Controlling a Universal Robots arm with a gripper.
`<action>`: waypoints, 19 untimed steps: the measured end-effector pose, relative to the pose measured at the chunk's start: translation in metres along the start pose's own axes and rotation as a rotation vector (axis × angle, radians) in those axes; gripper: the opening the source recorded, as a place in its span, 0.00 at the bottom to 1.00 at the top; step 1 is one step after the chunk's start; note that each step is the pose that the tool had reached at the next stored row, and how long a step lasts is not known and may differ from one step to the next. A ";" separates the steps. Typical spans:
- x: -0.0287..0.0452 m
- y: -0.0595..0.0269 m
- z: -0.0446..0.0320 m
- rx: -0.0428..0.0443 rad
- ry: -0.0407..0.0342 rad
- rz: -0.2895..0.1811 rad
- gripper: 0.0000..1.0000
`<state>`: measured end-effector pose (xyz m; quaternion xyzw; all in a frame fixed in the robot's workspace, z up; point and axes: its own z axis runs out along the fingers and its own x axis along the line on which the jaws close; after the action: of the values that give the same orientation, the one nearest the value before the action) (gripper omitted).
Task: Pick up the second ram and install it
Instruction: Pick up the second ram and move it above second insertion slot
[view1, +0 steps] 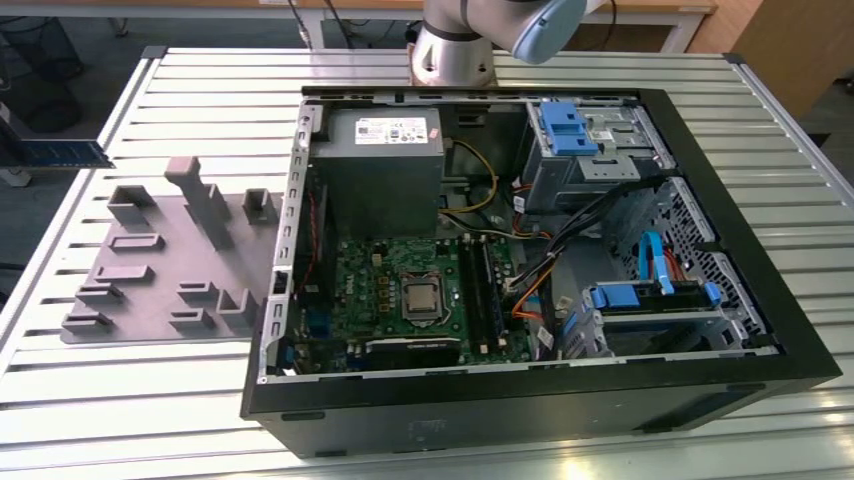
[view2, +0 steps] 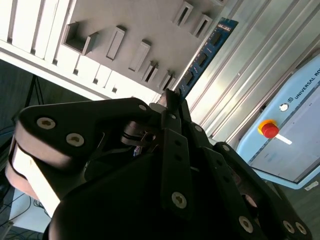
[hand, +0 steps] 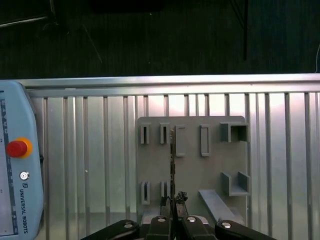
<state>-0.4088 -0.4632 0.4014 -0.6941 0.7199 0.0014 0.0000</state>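
The gripper (hand: 172, 201) pinches the blue memory stick (hand: 172, 150), which is seen edge-on in the first wrist view and sticks out past the fingertips (view2: 170, 100) in the second. Beyond it lies the grey tray (hand: 192, 165) on the slatted metal table (hand: 90, 150). A pale blue control box with a red button (hand: 16, 148) rests nearby. Dark floor (hand: 160, 40) lies past the table's edge. The open computer case (view1: 747, 330) sits beside the tray.

Case (view1: 534, 400): top open, walls all round | slots (view1: 478, 290): reachable from above, cables (view1: 541, 265) just beside, supply (view1: 380, 175) near one end, drive cages (view1: 587, 150) beyond the cables | tray (view1: 147, 300): upright blocks (view1: 203, 205) obstruct; gripper (hand: 172, 205) clamps ram (hand: 172, 160) over it | table (view1: 200, 80): bare slats round tray; pendant (hand: 15, 165) apart.
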 end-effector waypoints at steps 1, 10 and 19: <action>0.0000 -0.0001 -0.0001 -0.0001 0.0001 0.000 0.14; -0.0003 -0.0096 -0.0001 -0.0001 0.0001 0.000 0.14; -0.0009 -0.0254 -0.0001 -0.0001 0.0001 0.000 0.14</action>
<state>-0.3834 -0.4632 0.4015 -0.6941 0.7199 0.0014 0.0000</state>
